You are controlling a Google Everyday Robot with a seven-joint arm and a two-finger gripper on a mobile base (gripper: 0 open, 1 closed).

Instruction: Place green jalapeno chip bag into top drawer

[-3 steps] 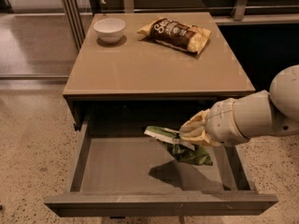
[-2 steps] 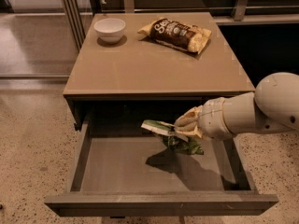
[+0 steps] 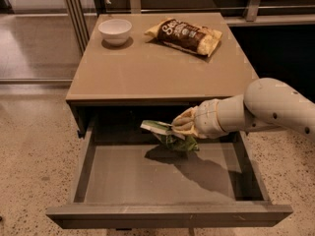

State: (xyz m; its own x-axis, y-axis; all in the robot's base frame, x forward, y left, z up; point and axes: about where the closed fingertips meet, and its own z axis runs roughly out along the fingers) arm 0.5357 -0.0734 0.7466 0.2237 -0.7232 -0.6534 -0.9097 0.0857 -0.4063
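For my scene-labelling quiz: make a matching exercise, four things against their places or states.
1 white bowl
2 brown chip bag
3 green jalapeno chip bag
4 top drawer

A open, below the tabletop
B tabletop, back left
C held in the gripper, over the drawer
D tabletop, back right

Pairs: 1-B, 2-D, 3-C, 4-A

On the table (image 3: 147, 75) we see a bowl (image 3: 115, 31) back left, a larger chip bag (image 3: 184, 33) back right. Below, the top drawer (image 3: 147, 181) stands pulled out; over its rear our claw (image 3: 178, 127), from the right, grips the green jalapeno chip bag (image 3: 170, 138).
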